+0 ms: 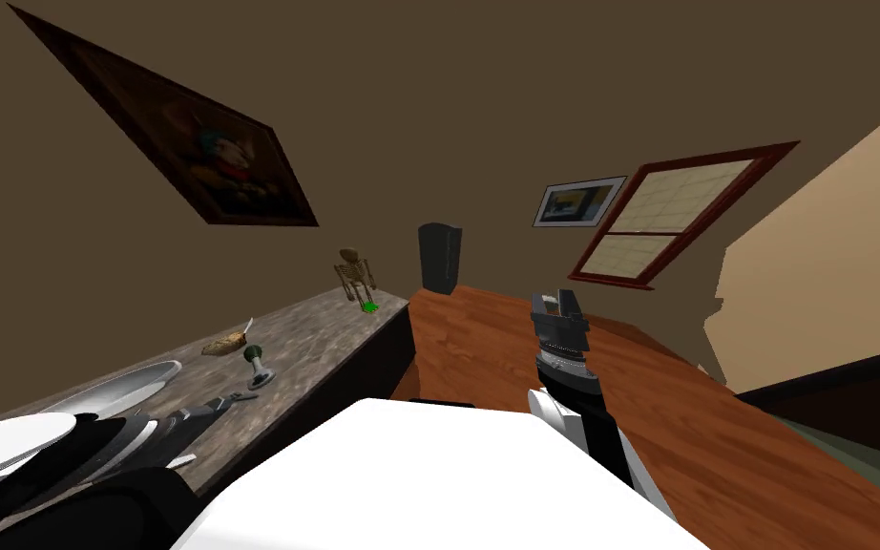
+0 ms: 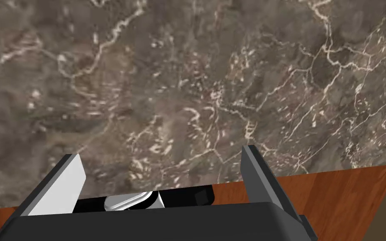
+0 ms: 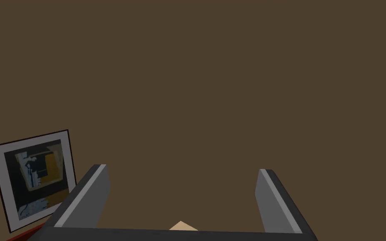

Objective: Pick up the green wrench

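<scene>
L gripper (image 2: 158, 180) hangs over the marble counter (image 2: 213, 83), close to the counter's right edge. Its fingers (image 2: 64, 188) are spread wide, w/ bare stone btw them. Wood floor (image 2: 347, 201) shows past that edge.

The green wrench (image 1: 369, 306) is a small bright green bit at the far end of the counter, right at the feet of a skeleton figure (image 1: 355, 272). It's well apart from L gripper and too small to read its shape.

Containers:
- The white shallow dish (image 1: 137, 382) sits near-left on the counter, partly behind L arm. Can't tell what's in it.
- The stemmed cup (image 1: 258, 361) is dark green w/ a grey foot. It stands btw the dish and the wrench, near L gripper, and its inside can't be seen.
- The tan lump (image 1: 225, 344) has a thin pale sliver sticking up from it. It lies just left of the cup, on the stone itself, not in any dish.
- The dark upright box (image 1: 439, 258) stands on the floor, far, past the counter's end. Its inside can't be seen.

R gripper (image 3: 181, 196) is held up over the floor on the right, fingers wide apart.
</scene>
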Controlling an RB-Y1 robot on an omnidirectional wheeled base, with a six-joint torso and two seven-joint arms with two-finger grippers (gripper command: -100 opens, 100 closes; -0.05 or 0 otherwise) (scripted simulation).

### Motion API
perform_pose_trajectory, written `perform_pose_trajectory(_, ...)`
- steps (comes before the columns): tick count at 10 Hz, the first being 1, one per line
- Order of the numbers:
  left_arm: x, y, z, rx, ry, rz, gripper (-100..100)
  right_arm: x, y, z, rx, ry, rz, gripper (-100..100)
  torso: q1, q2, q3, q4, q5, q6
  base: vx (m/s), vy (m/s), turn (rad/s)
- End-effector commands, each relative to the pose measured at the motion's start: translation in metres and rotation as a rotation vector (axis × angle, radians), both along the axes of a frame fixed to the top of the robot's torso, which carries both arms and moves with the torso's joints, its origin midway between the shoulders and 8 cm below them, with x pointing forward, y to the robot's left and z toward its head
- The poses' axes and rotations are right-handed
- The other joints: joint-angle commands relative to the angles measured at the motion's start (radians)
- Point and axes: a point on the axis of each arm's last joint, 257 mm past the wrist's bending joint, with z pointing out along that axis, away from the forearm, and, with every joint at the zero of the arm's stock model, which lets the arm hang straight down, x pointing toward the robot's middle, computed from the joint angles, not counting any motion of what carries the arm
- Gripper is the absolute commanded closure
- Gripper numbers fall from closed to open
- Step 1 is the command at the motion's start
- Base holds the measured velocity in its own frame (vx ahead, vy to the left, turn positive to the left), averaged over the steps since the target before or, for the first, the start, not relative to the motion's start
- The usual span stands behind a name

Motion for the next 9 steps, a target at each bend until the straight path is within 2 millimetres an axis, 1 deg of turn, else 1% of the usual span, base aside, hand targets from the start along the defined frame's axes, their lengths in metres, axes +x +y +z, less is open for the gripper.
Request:
perform_pose_trajectory(1, -0.027, 0.013, 0.001, 0.037, 0.052, -0.001, -100, 0.000, 0.000, 0.000, 0.000, 0.000, 0.000, 0, 0.000, 0.000, 0.000, 0.000, 0.000, 0.000, 0.180, 0.084, -0.225)
perform_pose_trajectory(2, -0.054, 0.022, 0.001, 0.060, 0.111, -0.020, -100, 0.000, 0.000, 0.000, 0.000, 0.000, 0.000, 0, 0.001, 0.001, 0.000, 0.000, 0.001, -0.001, 0.173, 0.075, -0.405)
perform_pose_trajectory(3, -0.060, 0.028, 0.002, 0.069, 0.119, -0.004, -100, 0.000, 0.000, 0.000, 0.000, 0.000, 0.000, 0, 0.001, 0.001, 0.000, 0.000, 0.001, 0.000, 0.137, 0.063, -0.182)
perform_pose_trajectory(4, -0.096, 0.039, 0.003, 0.091, 0.185, -0.002, -100, 0.000, 0.000, 0.000, 0.000, 0.000, 0.000, 0, 0.000, 0.003, 0.001, 0.000, 0.001, -0.001, 0.156, 0.070, -0.285)
perform_pose_trajectory(5, -0.097, 0.041, 0.004, 0.093, 0.187, 0.003, -100, 0.000, 0.000, 0.000, 0.000, 0.000, 0.000, 0, 0.000, 0.002, 0.001, 0.000, 0.000, -0.001, 0.112, 0.068, -0.158)
perform_pose_trajectory(6, -0.132, 0.046, 0.004, 0.102, 0.250, 0.006, -100, 0.000, 0.000, 0.000, 0.000, 0.000, 0.000, 0, 0.000, 0.004, 0.002, 0.001, 0.000, -0.001, 0.105, 0.072, -0.303)
perform_pose_trajectory(7, -0.134, 0.048, 0.004, 0.105, 0.252, 0.012, -100, 0.000, 0.000, 0.000, 0.000, 0.000, 0.000, 0, 0.000, 0.005, 0.003, 0.001, 0.000, -0.001, 0.106, 0.084, -0.143)
perform_pose_trajectory(8, -0.171, 0.050, 0.005, 0.107, 0.314, 0.025, -100, 0.000, 0.000, 0.000, 0.000, 0.000, 0.000, 0, 0.000, 0.005, 0.003, 0.001, 0.001, -0.002, 0.129, 0.131, -0.258)
perform_pose_trajectory(9, -0.173, 0.051, 0.005, 0.109, 0.315, 0.029, -100, 0.000, 0.000, 0.000, 0.000, 0.000, 0.000, 0, 0.003, 0.004, 0.002, 0.001, 0.001, -0.001, 0.091, 0.117, -0.148)
